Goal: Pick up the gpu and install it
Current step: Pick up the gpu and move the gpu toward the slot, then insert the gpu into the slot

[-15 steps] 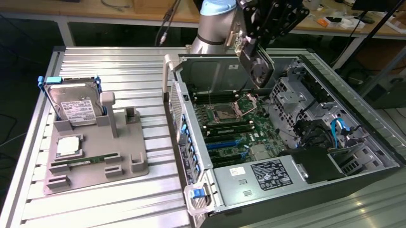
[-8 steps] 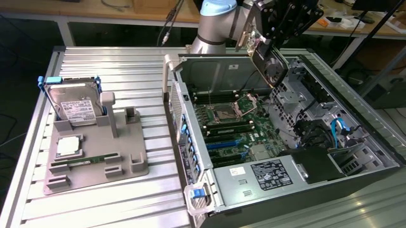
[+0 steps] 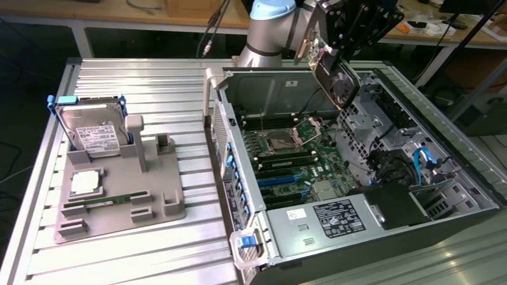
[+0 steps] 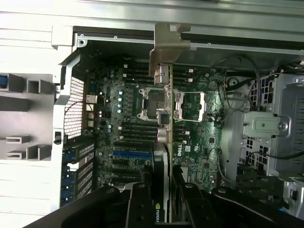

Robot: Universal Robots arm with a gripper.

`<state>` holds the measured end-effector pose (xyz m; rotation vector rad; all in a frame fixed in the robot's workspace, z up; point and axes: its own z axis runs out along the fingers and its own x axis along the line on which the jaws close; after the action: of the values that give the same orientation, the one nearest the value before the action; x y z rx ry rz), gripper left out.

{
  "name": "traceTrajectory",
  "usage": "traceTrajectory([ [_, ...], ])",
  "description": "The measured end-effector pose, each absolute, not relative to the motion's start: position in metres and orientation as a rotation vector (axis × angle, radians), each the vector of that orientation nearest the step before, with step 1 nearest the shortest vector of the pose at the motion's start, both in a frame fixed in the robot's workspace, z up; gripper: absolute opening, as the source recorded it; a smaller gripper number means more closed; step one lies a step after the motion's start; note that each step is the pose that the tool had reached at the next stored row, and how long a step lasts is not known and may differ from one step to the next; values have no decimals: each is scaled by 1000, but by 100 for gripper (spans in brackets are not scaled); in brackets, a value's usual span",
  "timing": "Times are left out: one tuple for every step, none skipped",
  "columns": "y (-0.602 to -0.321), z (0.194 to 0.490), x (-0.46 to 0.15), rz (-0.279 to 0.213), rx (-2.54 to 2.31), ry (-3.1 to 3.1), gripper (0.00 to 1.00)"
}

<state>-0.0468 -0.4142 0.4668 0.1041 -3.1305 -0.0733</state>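
The black robot gripper (image 3: 342, 43) is clamped on the thin dark gpu card with silver bracket (image 3: 336, 76), holding it edge-on above the green motherboard (image 3: 295, 155) in the open grey computer case (image 3: 273, 92), presumably for slot alignment.

1 gpu (image 3: 342, 83), 1 hard drive (image 3: 95, 133), maybe 1 CPU (image 3: 85, 183)

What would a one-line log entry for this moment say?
hand: shut on gpu | gpu: held above open computer case | install: not yet seated

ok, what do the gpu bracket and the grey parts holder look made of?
The bracket on the gpu: bare sheet metal, probably steel; dull silver sheen, folded edge. The parts holder: likely plastic, possibly printed; matte even grey, blocky shapes.
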Motion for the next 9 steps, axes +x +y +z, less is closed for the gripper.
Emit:
traceTrajectory([
  [-414, 467, -47, -73, 104, -3130, 27],
  [-414, 467, -47, -73, 104, -3130, 27],
  [-414, 467, -47, -73, 104, -3130, 27],
  [-414, 467, -47, -73, 104, -3130, 27],
  [-414, 467, -47, -73, 104, -3130, 27],
  [-414, 467, -47, -73, 104, -3130, 27],
  [-414, 467, -47, -73, 104, -3130, 27],
  [-414, 467, -47, -73, 104, -3130, 27],
  [-414, 467, -47, -73, 105, -3130, 27],
])
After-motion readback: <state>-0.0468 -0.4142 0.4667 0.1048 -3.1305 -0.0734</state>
